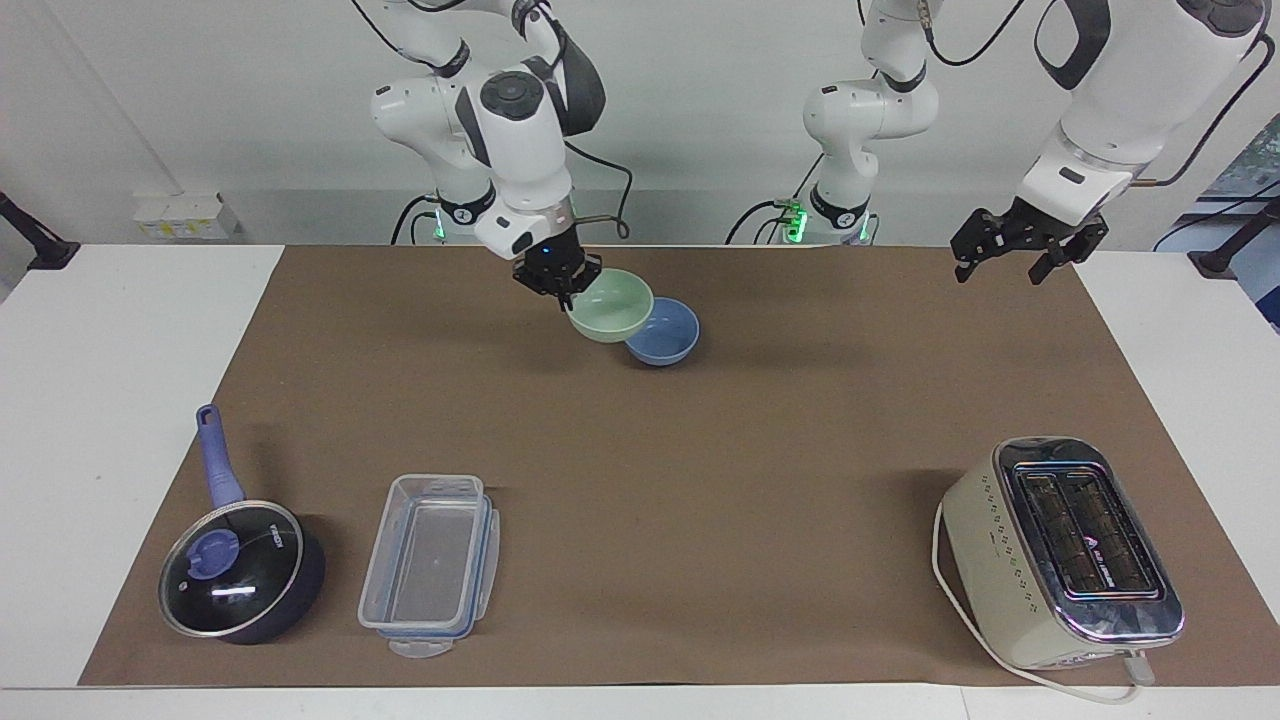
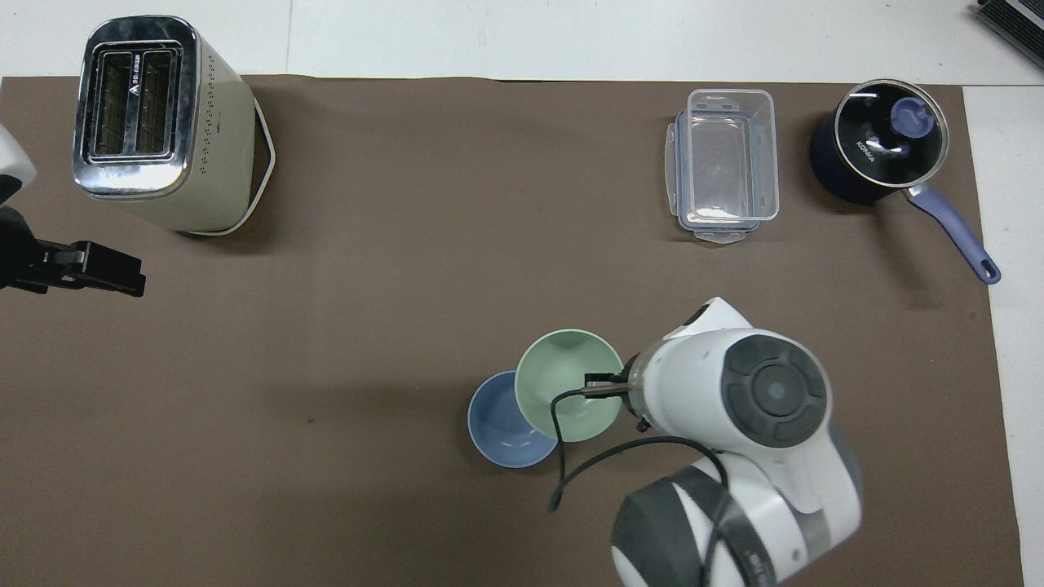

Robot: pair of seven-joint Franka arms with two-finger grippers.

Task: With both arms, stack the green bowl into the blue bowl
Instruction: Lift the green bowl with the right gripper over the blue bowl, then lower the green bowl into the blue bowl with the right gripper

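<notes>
My right gripper [image 1: 562,283] is shut on the rim of the pale green bowl [image 1: 612,306] and holds it in the air, partly over the blue bowl [image 1: 668,335]. The blue bowl rests on the brown mat near the robots' end. In the overhead view the green bowl [image 2: 567,385] covers part of the blue bowl [image 2: 500,425], and the right gripper [image 2: 603,383] pinches the green bowl's rim. My left gripper [image 1: 1012,250] waits in the air over the mat's edge at the left arm's end; it also shows in the overhead view [image 2: 90,269].
A cream toaster [image 1: 1060,555] stands farther from the robots at the left arm's end. A clear plastic container [image 1: 430,565] and a dark lidded saucepan [image 1: 240,570] sit farther from the robots at the right arm's end.
</notes>
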